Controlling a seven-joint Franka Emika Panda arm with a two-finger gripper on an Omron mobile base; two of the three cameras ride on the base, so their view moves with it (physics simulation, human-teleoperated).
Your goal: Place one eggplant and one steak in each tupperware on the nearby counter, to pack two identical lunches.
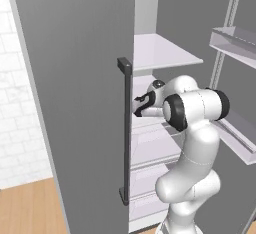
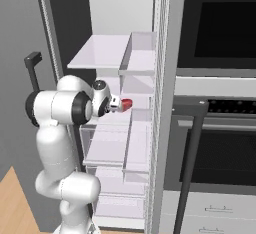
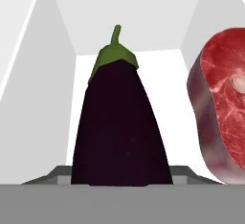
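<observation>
We reach into the open fridge, with an eggplant dead ahead.

In the hand view, the eggplant (image 3: 119, 127) lies close before us, green stem pointing away, on a white shelf (image 3: 165, 103); a steak (image 3: 221, 103) stands just beside it on the right. From the right base view, our gripper (image 2: 120, 105) sits at that shelf. We cannot tell how far the jaws stand apart, or whether they grip anything.

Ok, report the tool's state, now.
Tool: cannot be told whether open or closed; the eggplant sits right up against it, the steak just beside.
</observation>
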